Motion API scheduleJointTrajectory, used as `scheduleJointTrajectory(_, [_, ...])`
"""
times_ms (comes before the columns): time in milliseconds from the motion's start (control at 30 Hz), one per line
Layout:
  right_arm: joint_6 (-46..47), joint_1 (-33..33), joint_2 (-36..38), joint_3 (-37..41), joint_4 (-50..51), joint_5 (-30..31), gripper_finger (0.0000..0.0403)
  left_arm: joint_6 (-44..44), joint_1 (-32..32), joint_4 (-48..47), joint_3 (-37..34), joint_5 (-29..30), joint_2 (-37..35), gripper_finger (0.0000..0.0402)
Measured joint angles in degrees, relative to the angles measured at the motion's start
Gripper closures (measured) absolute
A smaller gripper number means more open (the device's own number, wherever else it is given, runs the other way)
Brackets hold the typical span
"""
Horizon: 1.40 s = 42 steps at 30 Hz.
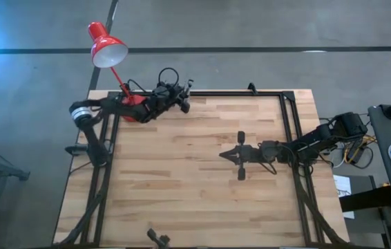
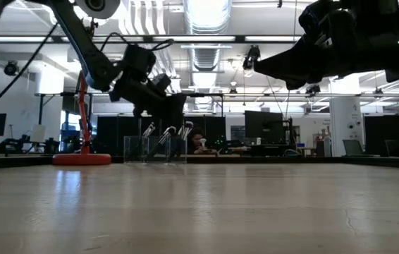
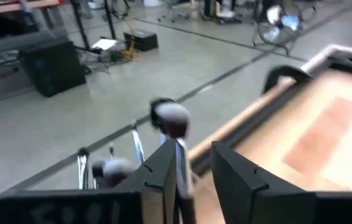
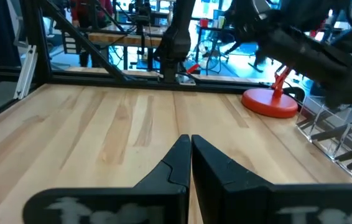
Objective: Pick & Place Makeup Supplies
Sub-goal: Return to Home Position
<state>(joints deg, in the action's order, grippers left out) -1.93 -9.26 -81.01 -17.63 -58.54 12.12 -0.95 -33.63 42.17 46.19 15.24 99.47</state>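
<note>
Left pincer (image 3: 194, 150), slightly spread, hovers just above makeup brushes (image 3: 171, 118); right pincer (image 4: 190, 142) pressed together.

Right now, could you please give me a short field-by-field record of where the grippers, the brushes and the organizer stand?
Left gripper: open, hovering close above the organizer
Right gripper: shut, holding nothing, raised over the table's middle
Makeup brushes: standing in the organizer, heads up
Transparent organizer: at the table's edge, beside the red lamp's base, on the left arm's side
</note>
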Motion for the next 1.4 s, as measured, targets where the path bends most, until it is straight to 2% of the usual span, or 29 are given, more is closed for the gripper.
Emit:
scheduleJointTrajectory(133, [0.06, 0.01, 0.00, 0.47, -0.01, 1.34, 0.0394, 1.40, 2.53, -4.15, -4.03, -1.14, -6.68, 0.0339])
scheduleJointTrajectory(300, [-1.76, 0.02, 0.00, 0.82, 0.00, 1.36, 0.0394, 3.90, 5.87, -4.88, -12.62, -4.16, -17.41, 0.0390])
scheduleJointTrajectory(400, [-5.20, 0.47, 0.34, 0.84, 0.07, -0.20, 0.0394, 3.92, 6.32, -4.73, -18.28, -10.86, -24.93, 0.0398])
scheduleJointTrajectory(500, [-7.02, 3.49, 2.93, 0.95, 2.23, -6.74, 0.0394, 4.00, 6.32, -4.77, -23.73, -17.60, -32.20, 0.0400])
scheduleJointTrajectory(633, [-5.29, 11.22, 9.86, 1.09, 13.06, -18.27, 0.0394, 5.41, 6.25, -4.78, -28.96, -23.68, -40.67, 0.0401])
scheduleJointTrajectory(767, [-8.60, 16.04, 17.12, 3.18, 16.45, -21.07, 0.0394, 5.61, 6.10, -5.20, -32.72, -29.95, -47.11, 0.0401])
scheduleJointTrajectory(867, [-10.51, 17.66, 23.19, 6.10, 16.44, -21.68, 0.0394, 5.57, 5.97, -5.44, -35.28, -32.38, -51.01, 0.0401])
scheduleJointTrajectory(1167, [-9.49, 18.23, 42.03, 17.13, 17.17, -21.06, 0.0394, 3.95, 5.97, -6.80, -42.48, -32.59, -59.97, 0.0401])
scheduleJointTrajectory(1400, [-9.93, 18.27, 54.27, 17.12, 27.40, -19.63, 0.0394, 2.30, 5.97, -7.34, -45.67, -32.25, -67.16, 0.0401])
